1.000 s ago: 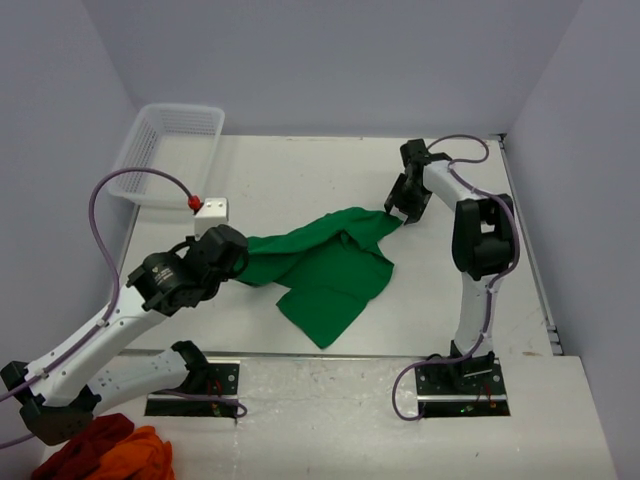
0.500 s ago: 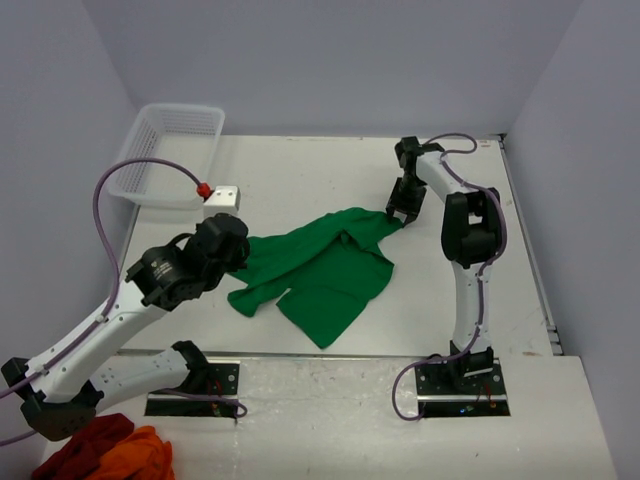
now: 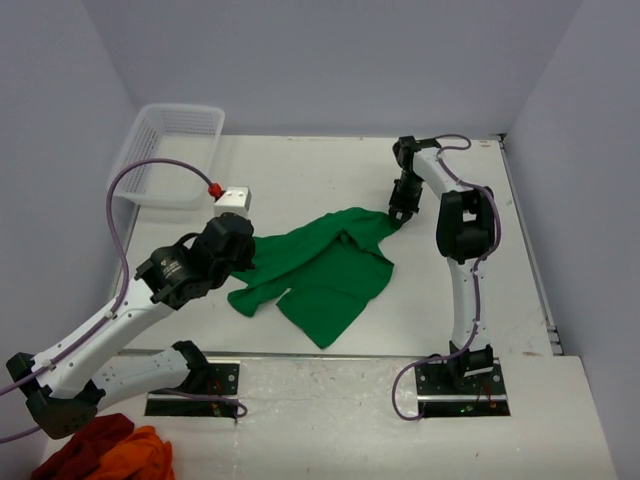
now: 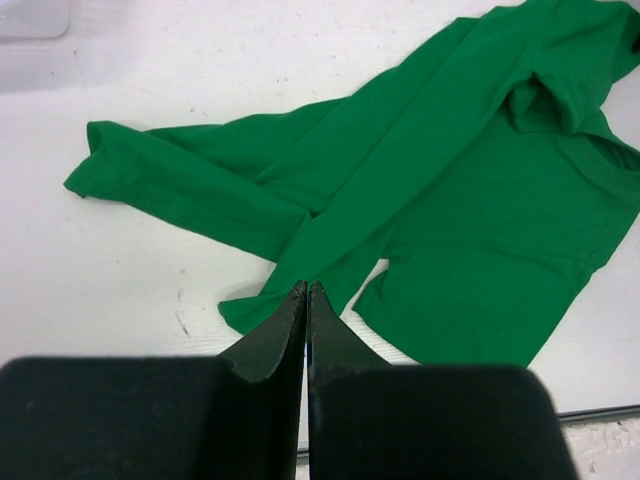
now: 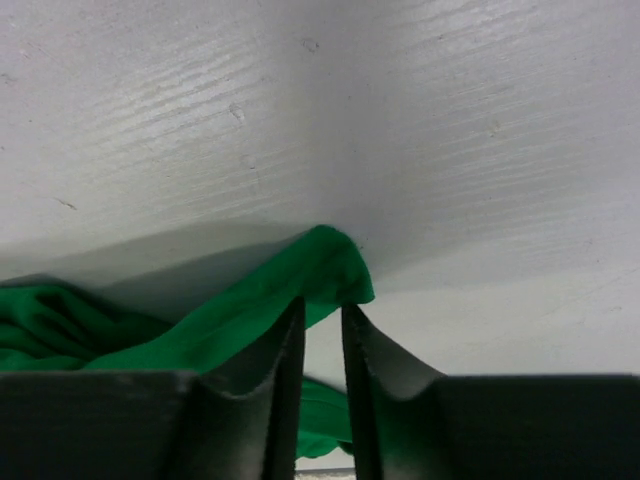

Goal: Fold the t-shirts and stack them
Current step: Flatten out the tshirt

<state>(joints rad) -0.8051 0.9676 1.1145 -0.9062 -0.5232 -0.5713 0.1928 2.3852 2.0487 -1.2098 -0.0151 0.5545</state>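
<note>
Shirt (image 3: 325, 270) lies crumpled mid-bench, with one of your hands at each end of it.
Your left hand (image 4: 305, 290) is clenched, fingers pressed flat together over the shirt's left hem; no cloth shows between them. Your right hand (image 3: 398, 215) is at the far-right corner with its fingers (image 5: 275, 350) a narrow slit apart and the corner at their tips. You can see some fabric in the gap. One sleeve trails left, loose on the bench (image 3: 300, 170). The shirt's near point lies close to the near edge but not over it. There is bare bench on the far side and to the right of the shirt, out to the right edge. The basket (image 3: 170, 150) is in the far-left corner, well apart from the shirt. Red and orange cloths (image 3: 110, 450) are piled by the left arm's base.
</note>
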